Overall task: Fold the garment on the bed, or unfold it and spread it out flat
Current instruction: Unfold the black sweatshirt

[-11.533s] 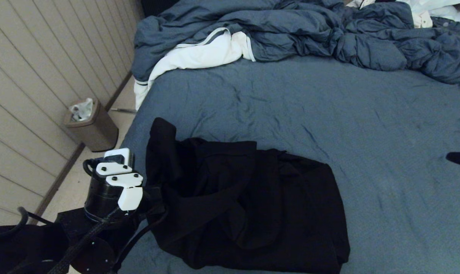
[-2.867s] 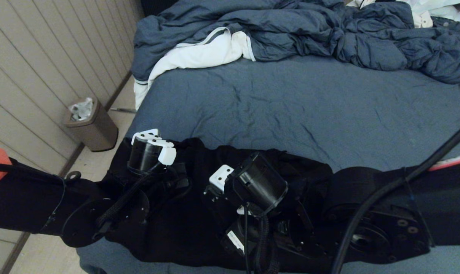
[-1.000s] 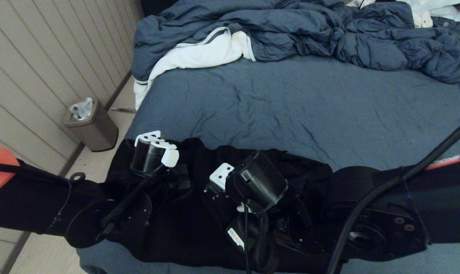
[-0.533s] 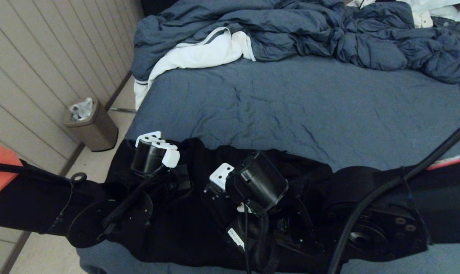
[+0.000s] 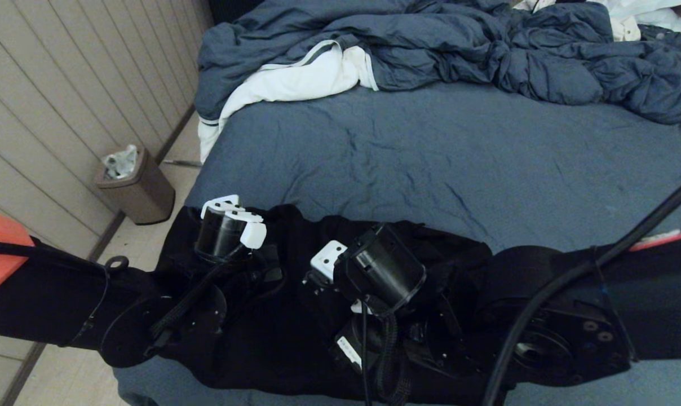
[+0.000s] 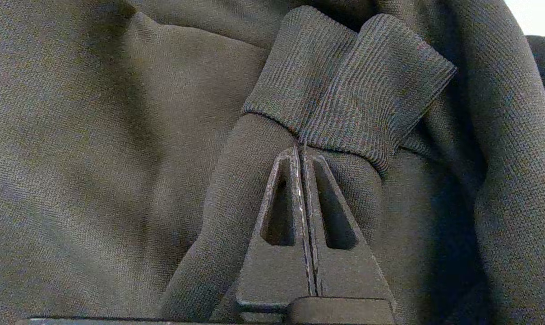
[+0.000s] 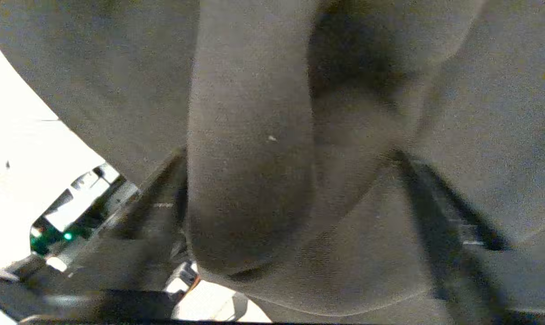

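The garment (image 5: 295, 338), a black hoodie, lies bunched near the front left corner of the bed (image 5: 459, 163), and both arms cover much of it. My left gripper (image 6: 301, 149) is shut, its tips pinching the sleeve right where the ribbed cuff (image 6: 344, 85) begins. Its wrist (image 5: 222, 237) is over the hoodie's left part. My right gripper (image 7: 288, 153) is open, with a thick fold of the black fabric (image 7: 250, 171) bulging between its spread fingers. Its wrist (image 5: 383, 270) is over the hoodie's middle.
A rumpled blue-grey duvet (image 5: 487, 51) and a white cloth with grey stripes (image 5: 295, 82) lie along the far side of the bed. A brown waste bin (image 5: 137, 189) stands on the floor by the panelled wall on the left. A black cable (image 5: 600, 259) crosses on the right.
Over the last second nothing has visibly moved. Since 11.5 s ago the right arm has come in over the hoodie, and the left gripper has moved from its left edge onto it.
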